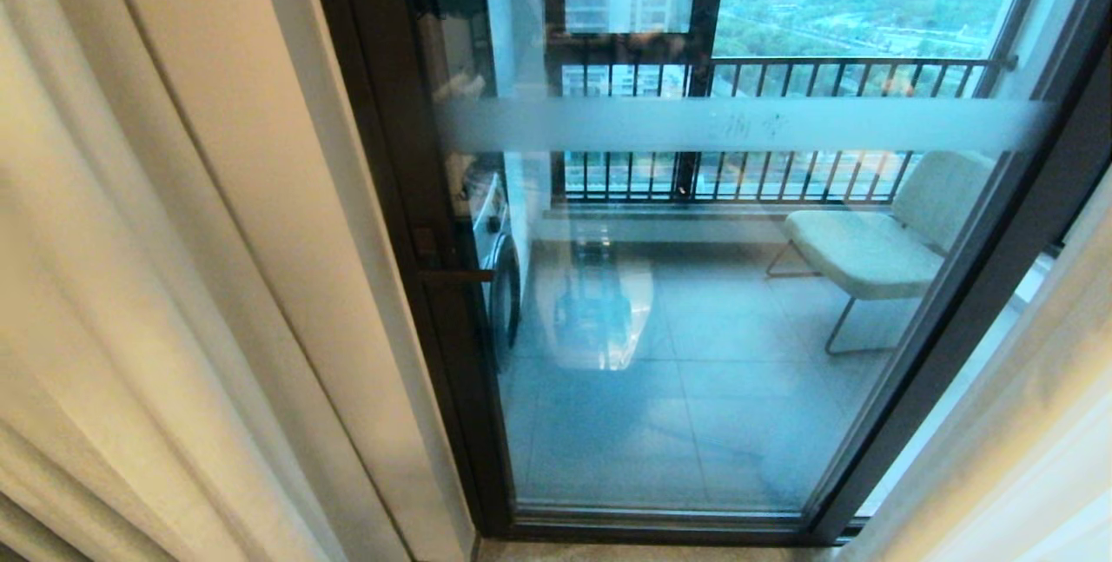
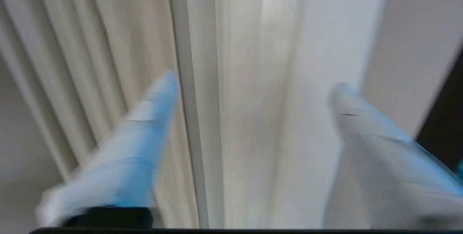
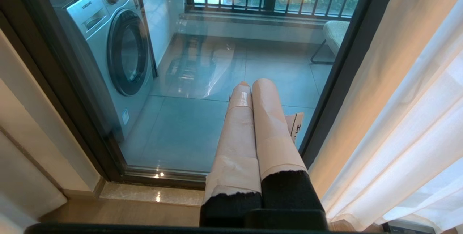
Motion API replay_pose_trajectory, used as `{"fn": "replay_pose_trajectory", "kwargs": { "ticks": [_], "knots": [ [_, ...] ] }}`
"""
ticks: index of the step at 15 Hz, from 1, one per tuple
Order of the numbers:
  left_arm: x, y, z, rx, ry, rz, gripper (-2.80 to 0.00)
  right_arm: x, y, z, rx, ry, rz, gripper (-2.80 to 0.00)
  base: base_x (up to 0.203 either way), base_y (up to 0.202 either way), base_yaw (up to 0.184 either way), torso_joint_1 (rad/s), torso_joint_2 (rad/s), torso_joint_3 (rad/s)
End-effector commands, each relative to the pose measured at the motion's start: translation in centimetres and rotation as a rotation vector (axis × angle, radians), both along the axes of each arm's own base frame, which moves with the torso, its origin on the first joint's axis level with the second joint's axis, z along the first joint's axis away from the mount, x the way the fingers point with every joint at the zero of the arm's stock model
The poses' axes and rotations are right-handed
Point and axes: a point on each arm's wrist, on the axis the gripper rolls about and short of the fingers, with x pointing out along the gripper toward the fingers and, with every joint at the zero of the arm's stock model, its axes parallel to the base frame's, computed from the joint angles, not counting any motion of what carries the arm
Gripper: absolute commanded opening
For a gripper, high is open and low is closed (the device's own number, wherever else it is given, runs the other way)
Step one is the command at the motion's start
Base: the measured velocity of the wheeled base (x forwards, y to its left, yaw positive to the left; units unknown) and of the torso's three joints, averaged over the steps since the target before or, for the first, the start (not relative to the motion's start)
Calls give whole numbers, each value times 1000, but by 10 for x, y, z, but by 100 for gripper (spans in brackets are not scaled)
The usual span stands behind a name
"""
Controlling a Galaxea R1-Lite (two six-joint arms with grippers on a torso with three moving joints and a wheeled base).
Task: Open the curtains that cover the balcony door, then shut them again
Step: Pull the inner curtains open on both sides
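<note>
- Your left tool (image 2: pixel 253 82) is spread wide with nothing in it, pointed at the cream folds of the curtains (image 2: pixel 119 46); one fold edge sits between the fingers, not touching as far as I can tell.
- Those curtains hang at the left of the balcony door (image 1: pixel 695 301), pleats running floor to ceiling, so I'd pinch across the fold and drag sideways.
- The left arm's clearly the closer one. Your right tool (image 3: pixel 249 84) is clamped shut on nothing, aimed at the glass, with more curtain to its right.
- The door glass is uncovered right now.
</note>
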Motion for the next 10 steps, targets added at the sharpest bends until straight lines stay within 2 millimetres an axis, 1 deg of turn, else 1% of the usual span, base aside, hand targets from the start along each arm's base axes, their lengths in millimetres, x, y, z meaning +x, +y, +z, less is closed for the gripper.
{"fn": "replay_pose_trajectory", "kwargs": {
  "ticks": [1,5,8,10],
  "knots": [
    [-34,-33,-9,42,-42,-3,-280,0,0,0,0,2,1,-280,0,0,0,0,0,0],
    [-72,-71,-32,24,-23,-9,-280,0,0,0,0,2,1,-280,0,0,0,0,0,0],
    [-96,-96,-51,2,8,-36,-280,0,0,0,0,2,1,-280,0,0,0,0,0,0],
    [-108,-109,-63,-17,35,-70,-280,0,0,0,0,2,1,-280,0,0,0,0,0,0]
  ]
}}
